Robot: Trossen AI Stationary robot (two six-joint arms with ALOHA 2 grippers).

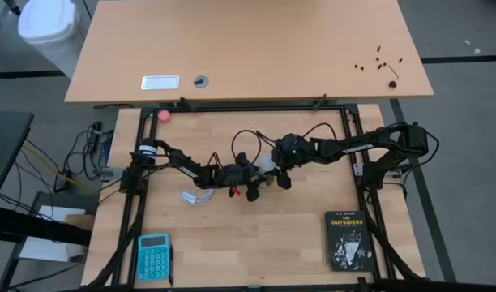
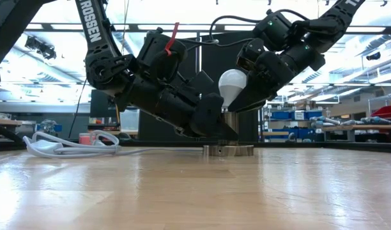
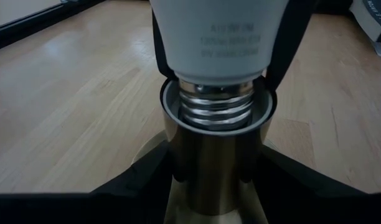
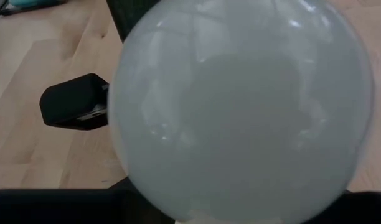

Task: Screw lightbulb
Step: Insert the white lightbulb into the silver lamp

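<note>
Both arms meet at the middle of the wooden table (image 1: 256,235), and this is the business end of the job. The lightbulb (image 2: 232,84) sits upright in the brass socket (image 2: 228,137), its frosted globe poking up between the two wrists. From the left wrist, the threaded base is down inside the socket's collar, but several silver threads show above the rim, so by my reckoning it's started and not yet seated; more turns are needed. The left gripper (image 1: 250,180) is down low, its dark fingers (image 3: 137,180) clenched either side of the socket's barrel, pinning it to the table. The right gripper (image 1: 279,169) comes in from the other side, its fingers running up both flanks of the bulb's white neck, apparently grasping it for the twist. The socket's white cord (image 2: 61,145) lies coiled off to one side. Well clear of the action, a blue calculator (image 1: 154,256) and a paperback, The Outsiders (image 1: 348,240), sit near the front edge.
</note>
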